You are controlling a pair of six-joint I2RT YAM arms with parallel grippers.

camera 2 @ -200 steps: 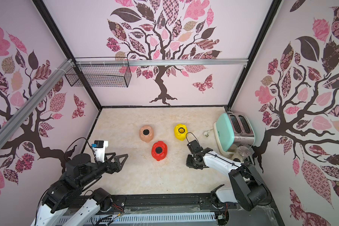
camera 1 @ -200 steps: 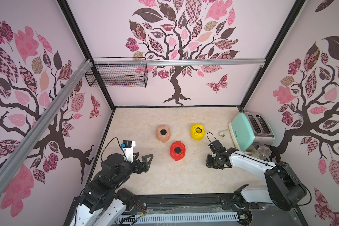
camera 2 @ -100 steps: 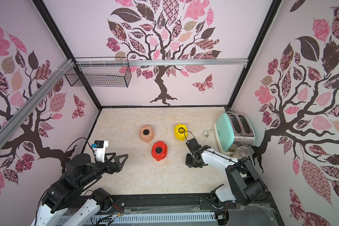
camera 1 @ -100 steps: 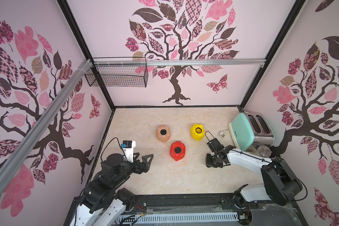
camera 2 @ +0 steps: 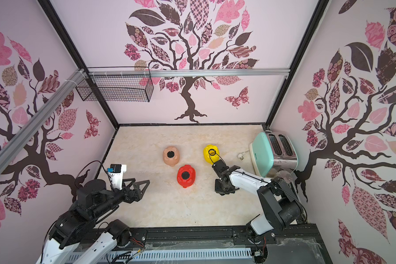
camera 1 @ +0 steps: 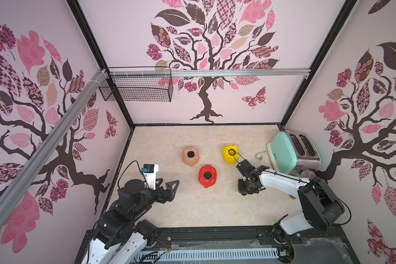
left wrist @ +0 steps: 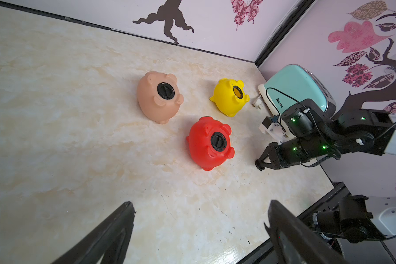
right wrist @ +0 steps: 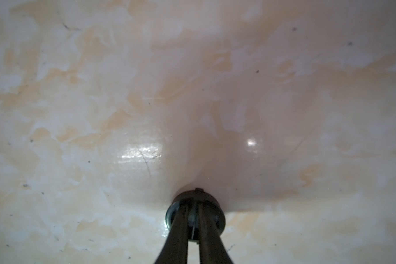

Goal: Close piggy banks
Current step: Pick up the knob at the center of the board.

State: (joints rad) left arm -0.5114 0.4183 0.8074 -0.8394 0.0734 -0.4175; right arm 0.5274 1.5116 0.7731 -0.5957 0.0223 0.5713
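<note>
Three piggy banks lie belly-up mid-table. The peach-pink one (camera 1: pixel 190 160) (camera 2: pixel 171 160) (left wrist: pixel 151 102) and the red one (camera 1: pixel 207 181) (camera 2: pixel 186 181) (left wrist: pixel 199 146) each have a black plug in the belly hole. The yellow one (camera 1: pixel 229 157) (camera 2: pixel 209 157) (left wrist: pixel 224 100) has an open hole. My right gripper (camera 1: pixel 244 192) (camera 2: pixel 222 191) (left wrist: pixel 258 164) (right wrist: pixel 193 205) points down at the table, in front of the yellow pig, shut on the ridge of a black round plug (right wrist: pixel 196 193). My left gripper (camera 1: pixel 169 181) (camera 2: pixel 141 181) (left wrist: pixel 200 203) hovers open and empty, front left of the pigs.
A mint-green toaster (camera 1: pixel 284 155) (camera 2: pixel 263 155) (left wrist: pixel 295 86) stands at the right wall, its white cord plug (camera 1: pixel 260 156) lying beside the yellow pig. A wire basket (camera 1: pixel 137 89) hangs at the back left. Walls enclose the marble table (camera 1: pixel 192 205).
My right gripper has shifted slightly to the left at the table surface, still pointing down. The left arm and the three pigs have not moved.
</note>
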